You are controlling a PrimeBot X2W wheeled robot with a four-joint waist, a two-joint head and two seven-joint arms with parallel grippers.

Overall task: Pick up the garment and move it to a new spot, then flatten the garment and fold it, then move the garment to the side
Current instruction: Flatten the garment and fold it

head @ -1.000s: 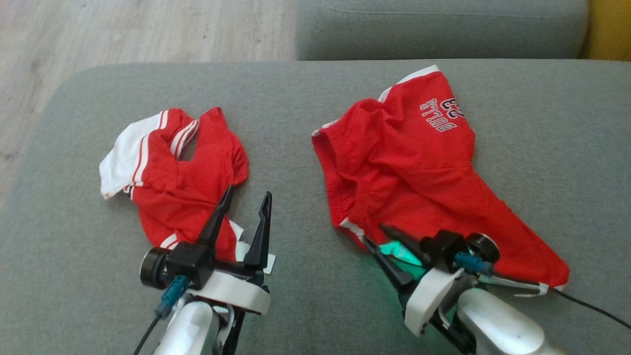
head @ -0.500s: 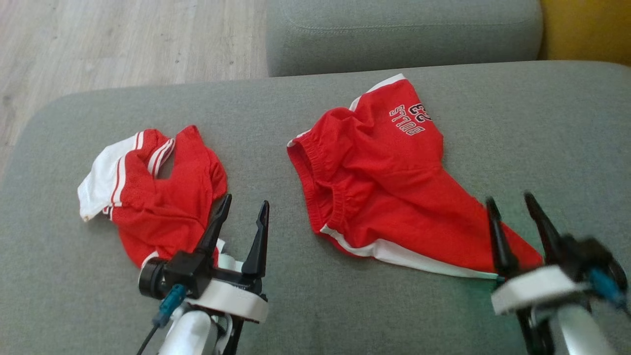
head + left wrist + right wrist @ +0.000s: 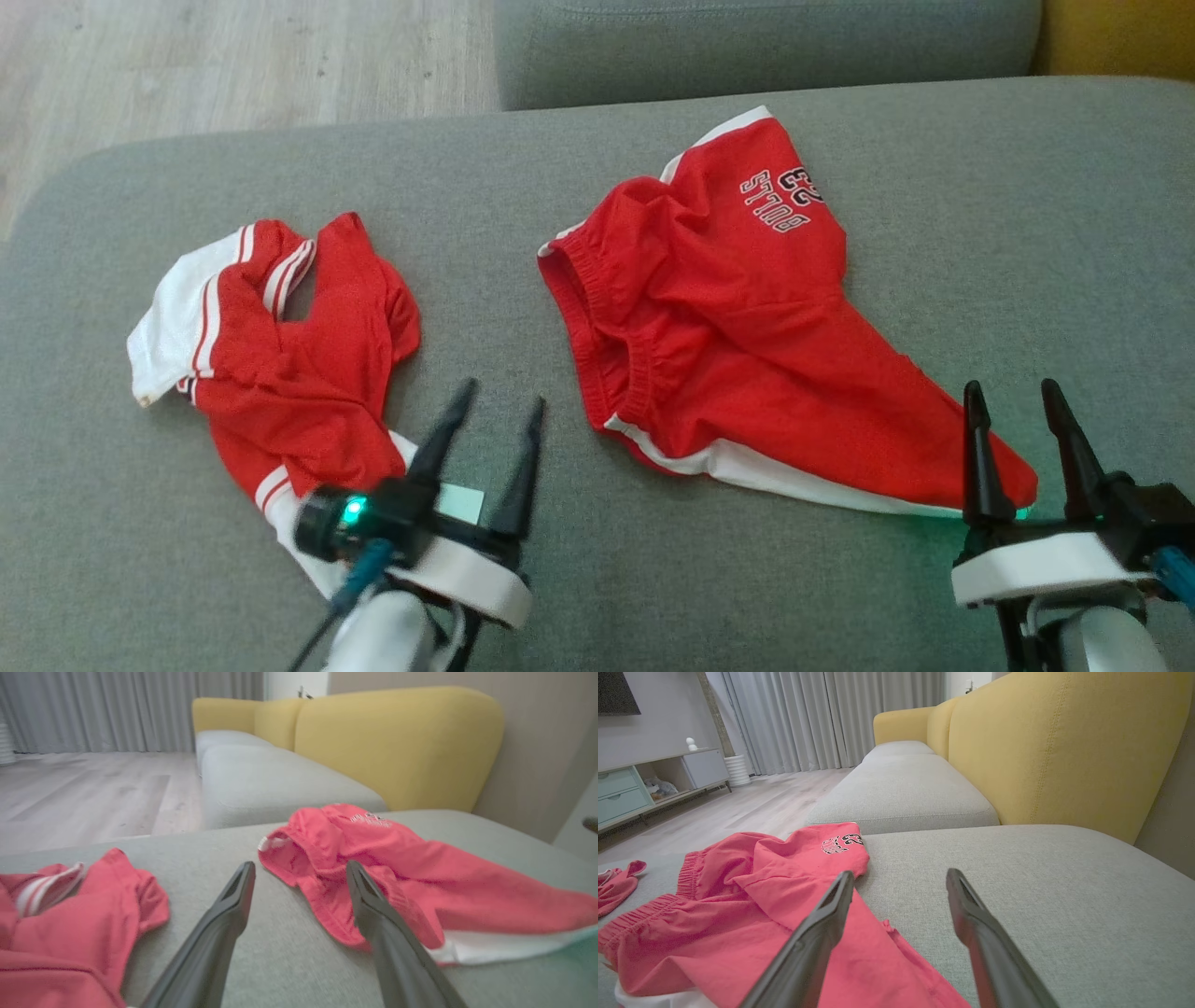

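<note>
1. My right gripper (image 3: pixel 1012 385) stood with its two dark fingers spread wide and nothing between them.
2. It was at the near right corner of the red shorts (image 3: pixel 738 327). In the right wrist view, one finger lay over the red cloth and the other over bare upholstery. I could not tell whether either finger touched the cloth.
3. My left gripper (image 3: pixel 502 392) was spread just as wide and was also empty. Its fingers pointed over the bare strip of the grey seat cushion (image 3: pixel 523 233) between the two garments.
4. The shorts lay rumpled on the right half of that cushion. The elastic waistband faced the middle. The leg with the printed lettering and number reached toward the far edge, and a white band ran along the near edge.
5. The red and white top (image 3: pixel 280 364) lay bunched on the left half, apart from the shorts. Its near hem ran under my left wrist.
6. Past the cushion were a second grey cushion (image 3: pixel 766 47), a yellow backrest (image 3: pixel 1064 742) and a wooden floor (image 3: pixel 233 65).
</note>
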